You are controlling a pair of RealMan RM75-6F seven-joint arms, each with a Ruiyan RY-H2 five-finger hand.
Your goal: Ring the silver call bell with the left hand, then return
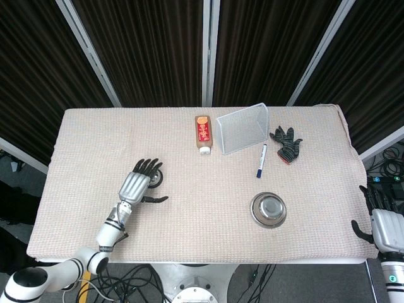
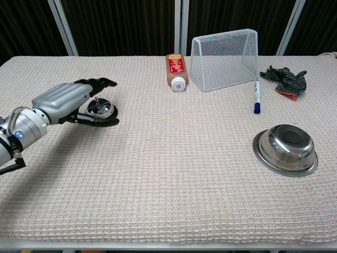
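Observation:
The silver call bell [image 2: 100, 108] on its black base sits on the left part of the table; in the head view the bell [image 1: 154, 180] is partly hidden under my fingers. My left hand [image 2: 67, 100] [image 1: 134, 184] hovers just above it, raised clear of the bell, fingers spread and holding nothing, thumb stretched out to the near side. My right hand [image 1: 385, 226] hangs off the table's right edge, fingers apart, empty; the chest view does not show it.
A brown bottle [image 2: 176, 71] lies at the back centre beside a tipped white wire basket [image 2: 224, 52]. A blue marker [image 2: 257, 97], a dark glove [image 2: 285, 79] and a steel bowl [image 2: 286, 147] occupy the right side of the cloth-covered table [image 2: 168, 179].

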